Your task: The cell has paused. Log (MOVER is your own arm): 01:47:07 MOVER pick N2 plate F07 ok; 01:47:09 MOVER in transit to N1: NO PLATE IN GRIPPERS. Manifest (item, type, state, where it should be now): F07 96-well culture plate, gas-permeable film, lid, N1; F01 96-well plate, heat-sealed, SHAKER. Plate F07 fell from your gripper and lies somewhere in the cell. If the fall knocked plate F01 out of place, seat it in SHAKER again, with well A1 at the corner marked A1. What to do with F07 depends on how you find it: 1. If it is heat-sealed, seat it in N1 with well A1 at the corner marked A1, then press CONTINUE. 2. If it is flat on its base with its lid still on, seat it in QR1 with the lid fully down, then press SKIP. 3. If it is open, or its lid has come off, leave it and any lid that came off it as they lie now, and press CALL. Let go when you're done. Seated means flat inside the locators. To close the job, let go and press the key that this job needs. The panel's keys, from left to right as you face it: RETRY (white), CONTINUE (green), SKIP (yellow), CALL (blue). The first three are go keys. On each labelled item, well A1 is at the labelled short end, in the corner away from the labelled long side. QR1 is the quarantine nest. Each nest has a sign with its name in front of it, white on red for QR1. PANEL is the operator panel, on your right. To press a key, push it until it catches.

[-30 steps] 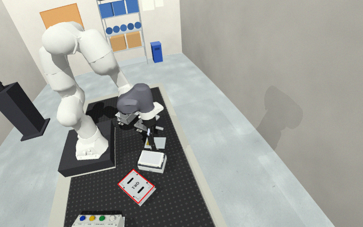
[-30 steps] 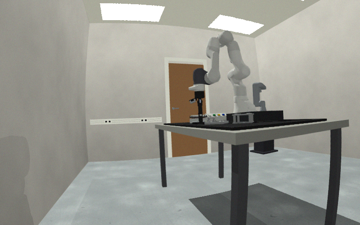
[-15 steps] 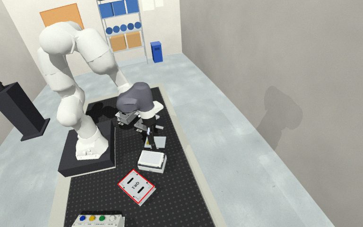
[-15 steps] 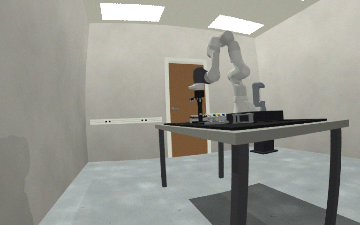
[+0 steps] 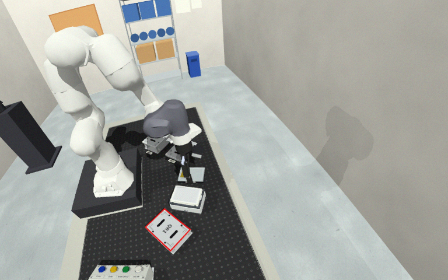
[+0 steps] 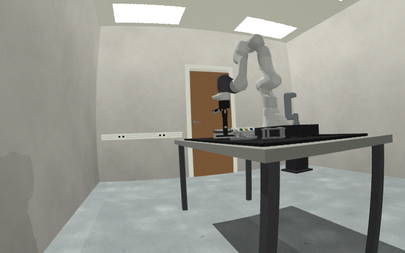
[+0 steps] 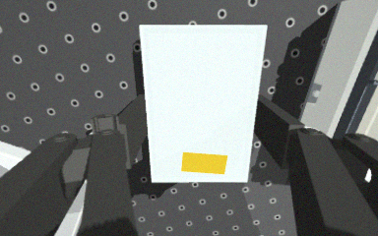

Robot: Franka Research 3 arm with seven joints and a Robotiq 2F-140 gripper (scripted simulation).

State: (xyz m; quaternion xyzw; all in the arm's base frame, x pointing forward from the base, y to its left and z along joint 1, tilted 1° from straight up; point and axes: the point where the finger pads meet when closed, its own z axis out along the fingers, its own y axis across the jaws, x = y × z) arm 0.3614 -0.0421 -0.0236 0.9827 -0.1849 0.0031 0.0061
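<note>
A pale bench [image 5: 226, 171] [image 6: 298, 150] with a dark perforated mat carries a white robot arm [image 5: 112, 58] [image 6: 264, 59], reaching down at full stoop. The key panel [image 5: 145, 274] [image 6: 253, 131] sits at one end; nearer the arm are the red-edged quarantine nest [image 5: 157, 231] and the shaker [image 5: 185, 209] [image 7: 335, 74], with a white plate [image 5: 187, 195] on top, seemingly level. Just beside the shaker, low over the mat, is the fallen plate [image 5: 198, 175] [image 7: 202, 93], looking flat, its pale top unbroken. The jaws [image 5: 189, 179] [image 6: 225, 134] appear to pinch it across its long sides, near mid-length. A yellow patch [image 5: 182, 174] [image 7: 204, 163] marks one short end.

It should handle as light, stiff and smooth, so slippery. If that top is a loose lid, the grip belongs low on the base, squeezed modestly, kept level and lifted slowly. Whether the pads sit on lid or base, I cannot tell.
</note>
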